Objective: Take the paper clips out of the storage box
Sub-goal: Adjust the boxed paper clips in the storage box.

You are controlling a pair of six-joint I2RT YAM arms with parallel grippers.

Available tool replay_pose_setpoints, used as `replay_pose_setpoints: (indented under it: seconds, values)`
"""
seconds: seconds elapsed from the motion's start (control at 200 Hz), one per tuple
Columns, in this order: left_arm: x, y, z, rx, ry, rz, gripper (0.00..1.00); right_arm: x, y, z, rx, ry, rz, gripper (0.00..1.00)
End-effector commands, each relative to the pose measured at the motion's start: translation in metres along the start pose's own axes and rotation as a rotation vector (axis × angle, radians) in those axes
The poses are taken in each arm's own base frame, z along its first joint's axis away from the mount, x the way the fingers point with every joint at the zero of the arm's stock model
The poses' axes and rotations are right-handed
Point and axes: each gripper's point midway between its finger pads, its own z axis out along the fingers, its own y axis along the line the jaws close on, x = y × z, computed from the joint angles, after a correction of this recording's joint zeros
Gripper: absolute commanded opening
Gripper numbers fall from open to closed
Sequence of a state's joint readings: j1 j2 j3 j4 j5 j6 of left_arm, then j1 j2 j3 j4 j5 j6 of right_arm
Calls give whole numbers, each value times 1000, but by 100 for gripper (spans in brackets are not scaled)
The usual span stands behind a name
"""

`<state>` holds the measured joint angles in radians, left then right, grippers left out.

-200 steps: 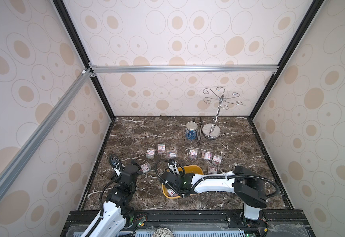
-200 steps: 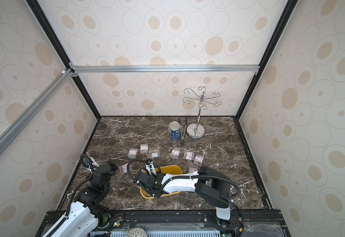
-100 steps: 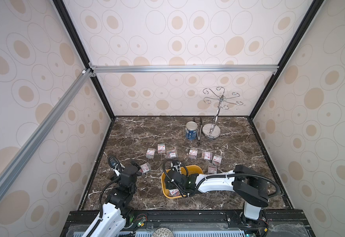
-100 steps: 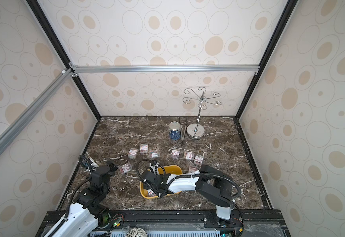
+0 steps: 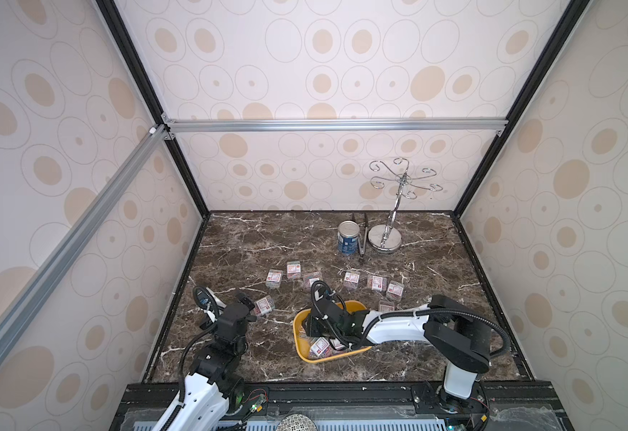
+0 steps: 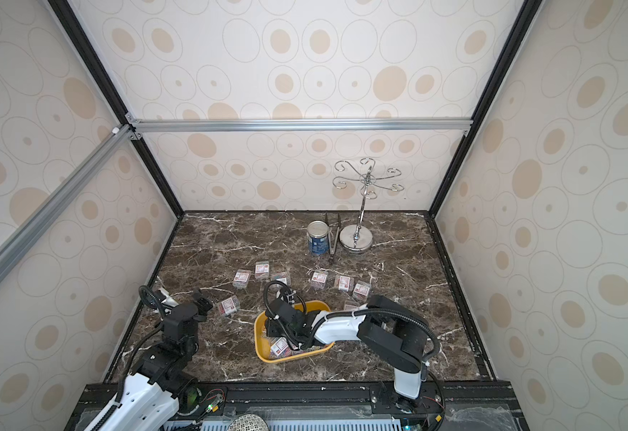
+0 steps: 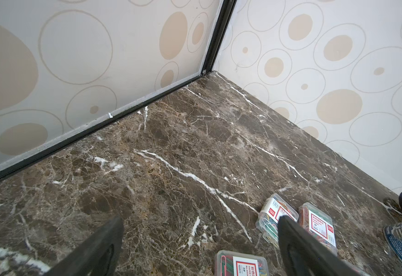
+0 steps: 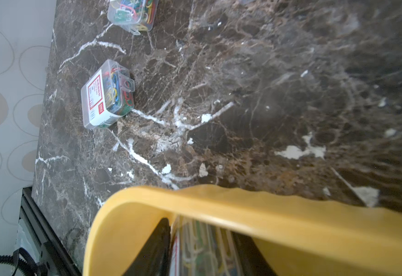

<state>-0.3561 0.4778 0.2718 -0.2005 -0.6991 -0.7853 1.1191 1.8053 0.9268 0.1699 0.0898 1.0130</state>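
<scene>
Well, everything turns on the yellow storage box at the near middle of the marble. The right gripper is down inside it, at the wall on the left arm's side, with its fingers closed on one clear case of paper clips that fills the gap between them. That case lies between the claw's fingers, with the box's rim just in front of it in the wrist view, so I reckon the way out is straight up. More cases lie in the box beside it.

The left gripper hangs wide open and empty to the box's left, clearly the farther arm. Freed cases sit in a loose row beyond the box, and one case lies to its left.

Each red-and-white label reads "100" and seemingly "PAPER CLIPS"; I can't read the brand mark.
</scene>
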Motion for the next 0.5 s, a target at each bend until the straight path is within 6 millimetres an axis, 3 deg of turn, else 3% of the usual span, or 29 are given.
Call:
replay_pose_setpoints:
  seconds: [0.0,0.495]
  values:
    - [-3,6,-1,-25,-16,0,100,2,-2,-12,14,0,-13,38]
    - [-3,6,-1,-21,-20,-6,100,-39,4,-82,-25,-224,-72,34]
